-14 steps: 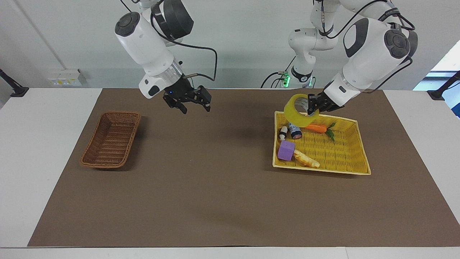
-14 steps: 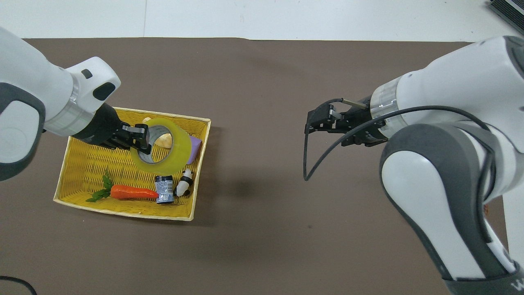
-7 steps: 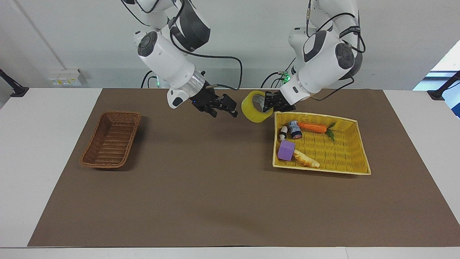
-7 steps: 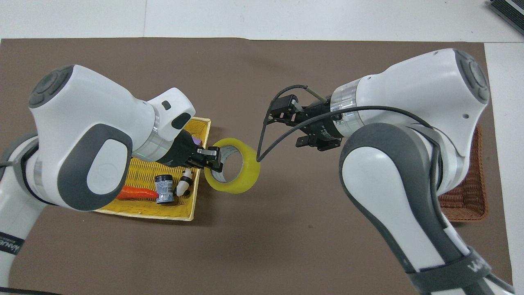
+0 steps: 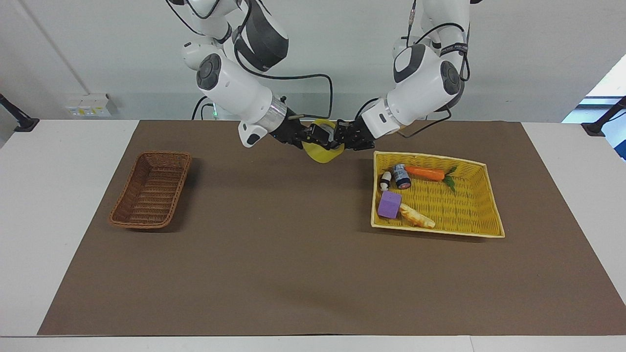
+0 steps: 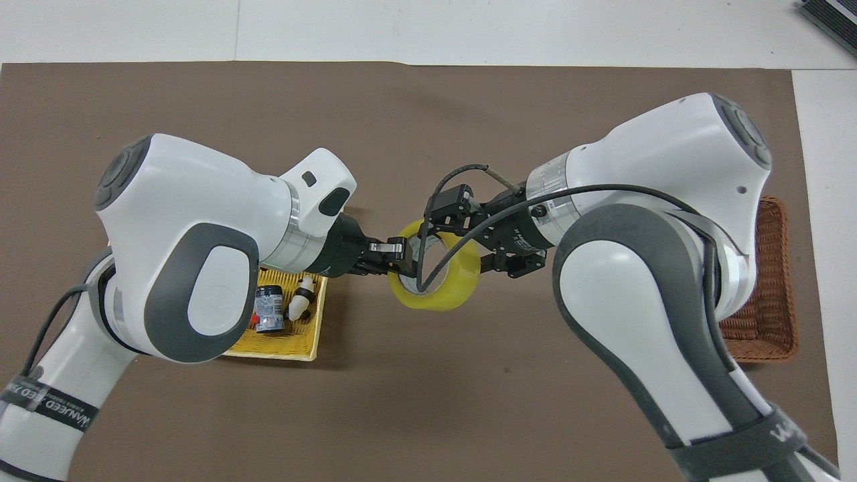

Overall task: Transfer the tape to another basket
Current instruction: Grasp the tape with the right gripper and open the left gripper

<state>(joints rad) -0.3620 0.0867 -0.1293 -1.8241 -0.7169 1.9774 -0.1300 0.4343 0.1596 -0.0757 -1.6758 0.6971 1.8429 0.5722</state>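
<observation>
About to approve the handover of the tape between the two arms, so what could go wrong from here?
1. The tape hangs in the air over bare mat, gripped by the left gripper at one edge, with the right gripper at its other edge. If the left gripper lets go before the right has a firm grip, the roll may drop and roll off.
2. The right arm's cable crosses the roll's hole and might snag.

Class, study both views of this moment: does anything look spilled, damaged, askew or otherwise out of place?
Nothing stands out. The tape hangs in the air between the left gripper and the right gripper, over bare mat, as in a handover. The yellow basket and the brown basket sit flat, and nothing is spilled.
</observation>
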